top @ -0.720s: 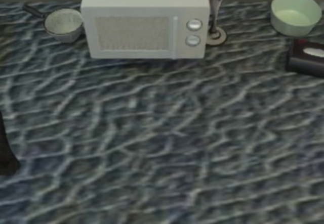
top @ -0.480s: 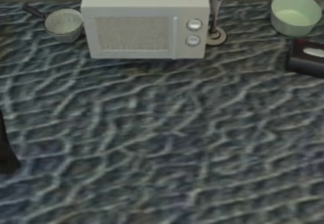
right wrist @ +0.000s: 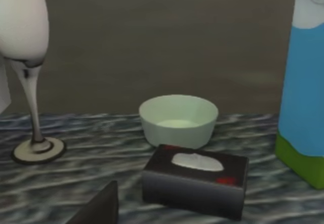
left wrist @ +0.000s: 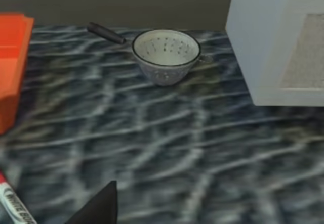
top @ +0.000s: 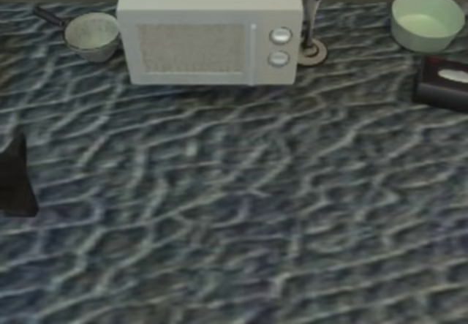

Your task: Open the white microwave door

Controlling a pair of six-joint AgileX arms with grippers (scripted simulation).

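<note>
The white microwave (top: 210, 28) stands at the table's far edge, a little left of the middle, and its near corner shows in the left wrist view (left wrist: 273, 42). The microwave door (top: 191, 48), with its grey mesh window, lies flat against the front, beside two silver knobs (top: 279, 47). My left gripper (top: 16, 180) hovers at the table's left edge, well in front of the microwave and apart from it. One dark finger (left wrist: 104, 209) shows with nothing against its inner face, so it is open and empty. The right arm is out of the top view. Its one visible finger (right wrist: 104, 206) also stands free.
A speckled strainer bowl (top: 92, 33) with a dark handle sits left of the microwave. Right of it stand a white goblet (top: 313, 17), a pale green bowl (top: 427, 20) and a dark tissue box (top: 443, 81). An orange tray (left wrist: 11, 67), a marker (left wrist: 14, 204) and a blue carton (right wrist: 304, 97) also show.
My left gripper has moved from the left edge toward the far side and slightly right. The microwave and its door are unchanged.
</note>
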